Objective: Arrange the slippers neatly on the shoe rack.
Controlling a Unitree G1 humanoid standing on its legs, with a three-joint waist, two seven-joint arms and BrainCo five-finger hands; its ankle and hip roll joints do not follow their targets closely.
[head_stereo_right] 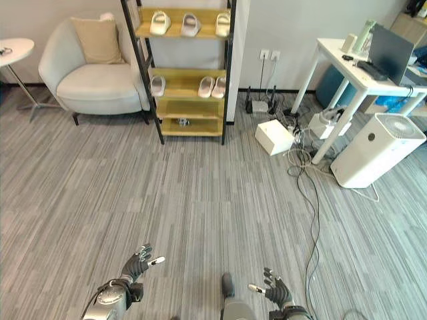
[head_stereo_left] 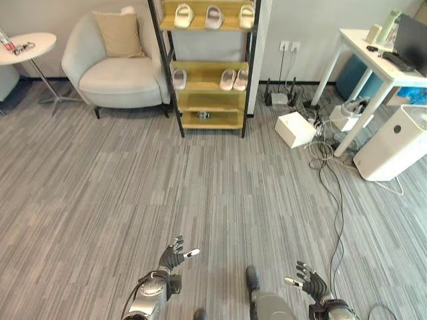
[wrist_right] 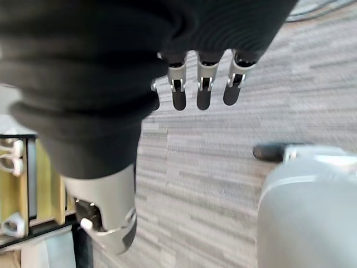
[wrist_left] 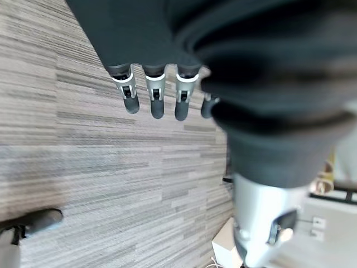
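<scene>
Six slippers (head_stereo_left: 228,79) on shoe rack (head_stereo_left: 205,67), top cut off, left robot hand (head_stereo_left: 175,255) and right robot hand (head_stereo_left: 309,281) splayed, empty.

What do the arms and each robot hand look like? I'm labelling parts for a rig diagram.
Both arms are silver-grey. The left robot hand and right robot hand each have a dark ribbed cover over the back and wrist, with silver fingers ending in dark tips.
</scene>
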